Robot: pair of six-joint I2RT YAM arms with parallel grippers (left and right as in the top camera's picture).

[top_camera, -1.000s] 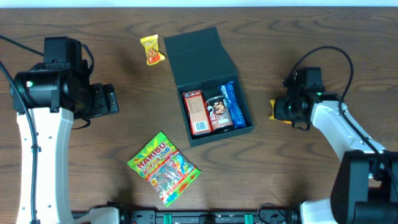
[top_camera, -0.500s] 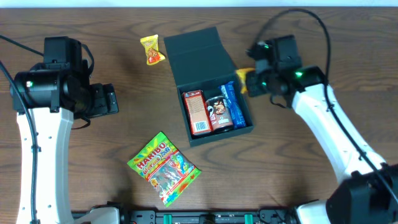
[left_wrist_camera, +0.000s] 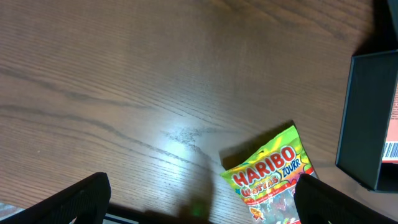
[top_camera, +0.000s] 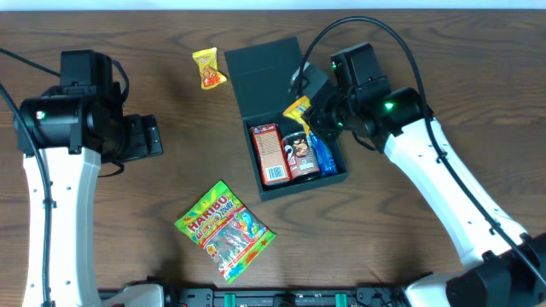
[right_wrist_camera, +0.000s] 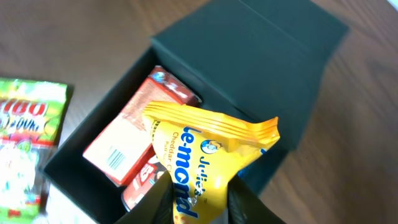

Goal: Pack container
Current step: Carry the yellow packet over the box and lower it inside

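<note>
Container (top_camera: 303, 187) sits in the middle of the desk with its flap lid (top_camera: 273, 72) thrown back on the far side. It is partly packed: a red carton (top_camera: 270, 153), a dark can (top_camera: 299, 156) and a blue packet (top_camera: 324, 158) stand side by side inside. The right gripper (top_camera: 311, 115) hangs over the far right part of the opening, its fingers (right_wrist_camera: 239, 199) clamped on a yellow cheddar snack packet (right_wrist_camera: 199, 162) that is not yet let go. Two items are left out on the desk: the Haribo bag (top_camera: 224, 230) near and to the left, and a small yellow sweet packet (top_camera: 209, 68) just left of the lid. After those, the lid would need shutting, so the job looks a little past halfway.

A second ago the right arm was low at the right of the desk, by the yellow packet there. Half a second ago it carried the packet just right of the container, and now it is above the opening. The left gripper (left_wrist_camera: 199, 205) has not moved; its fingers stand wide apart and empty. The two loose snacks lie where they were.
</note>
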